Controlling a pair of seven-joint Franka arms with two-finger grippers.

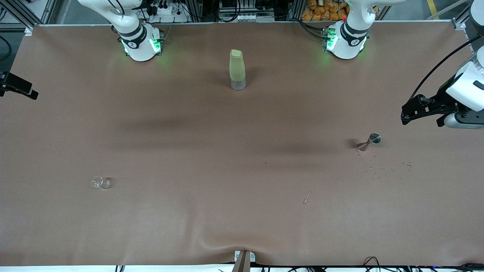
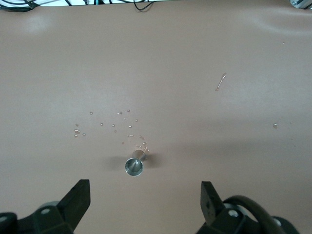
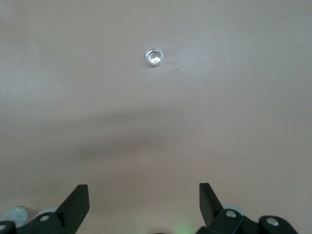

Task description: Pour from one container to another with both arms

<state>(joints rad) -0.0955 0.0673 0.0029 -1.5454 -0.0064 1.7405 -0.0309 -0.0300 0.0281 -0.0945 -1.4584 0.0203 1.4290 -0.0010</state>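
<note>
Droplets (image 1: 382, 168) beside jigger (image 1: 369, 142)

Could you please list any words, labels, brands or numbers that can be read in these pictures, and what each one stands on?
No text can be read.
Arm bases: small dark round marks, too small to read.
Green bottle: no label visible.
Metal jigger: no marking visible.
Small clear glass: no marking visible.
Brown table cover: plain, only water droplets.

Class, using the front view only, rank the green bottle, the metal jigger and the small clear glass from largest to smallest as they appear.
1. green bottle, clearly largest.
2. metal jigger and small clear glass: they look about alike, so I leave them unranked.
</note>
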